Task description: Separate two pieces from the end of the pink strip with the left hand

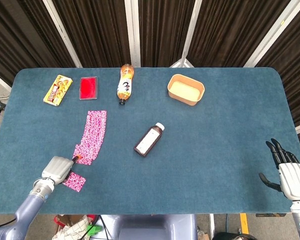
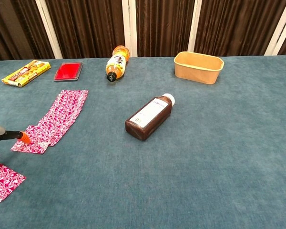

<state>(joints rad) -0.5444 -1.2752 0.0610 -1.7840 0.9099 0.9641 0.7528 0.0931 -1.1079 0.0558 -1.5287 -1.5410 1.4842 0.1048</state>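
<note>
Left robot hand [image 1: 58, 169], grip unreadable, orange fingertip [image 2: 25, 138] touching pink patterned strip [image 1: 92, 135]; one separate pink piece [image 1: 74, 180] beside it. Second separation next, probably.

Brown bottle [image 1: 149, 139] alone occupies the table [image 1: 230, 145] middle
</note>
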